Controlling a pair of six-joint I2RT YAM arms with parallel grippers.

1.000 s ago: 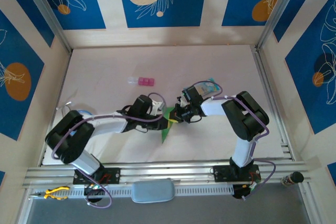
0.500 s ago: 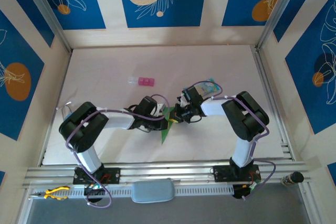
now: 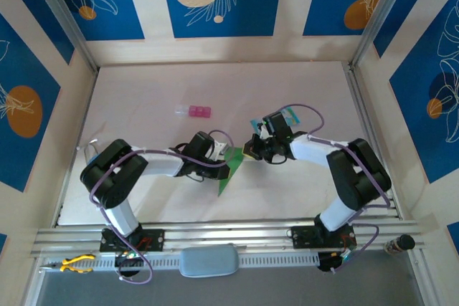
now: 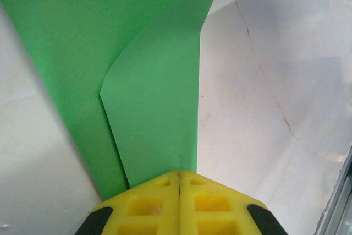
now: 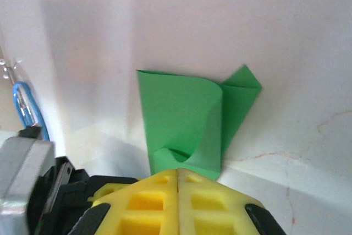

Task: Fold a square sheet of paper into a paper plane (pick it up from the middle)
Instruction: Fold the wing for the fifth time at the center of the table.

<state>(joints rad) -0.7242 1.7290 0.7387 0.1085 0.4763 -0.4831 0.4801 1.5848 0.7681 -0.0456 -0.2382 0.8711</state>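
Seen from above, the square sheet of paper [image 3: 228,175] lay at centre frame on the pale table [image 3: 143,98], a partly folded bright green sliver tapering toward the bottom. The left gripper [image 3: 224,165] met its left edge, and the right gripper [image 3: 250,150] sat just beside its upper tip. We counted one green sheet, one small pink block [image 3: 193,111] above and left of centre, one pale blue packet [image 3: 288,115] right of centre, and two arms. In the left wrist view, the yellow fingers at the bottom edge were pressed together, and a lifted, curling flap of the sheet [image 4: 154,119] ran straight into their tips, so we judged it pinched there. In the right wrist view, that gripper [image 5: 177,173] was likewise closed. The sheet [image 5: 176,103] filled mid-frame with a small curl right at the fingertips, but we could not tell whether any paper was caught between them. We judged an early fold to be in hand, with no dart shape yet. The next move would call for laying the flap flat, edges aligned, then pressing a crease.
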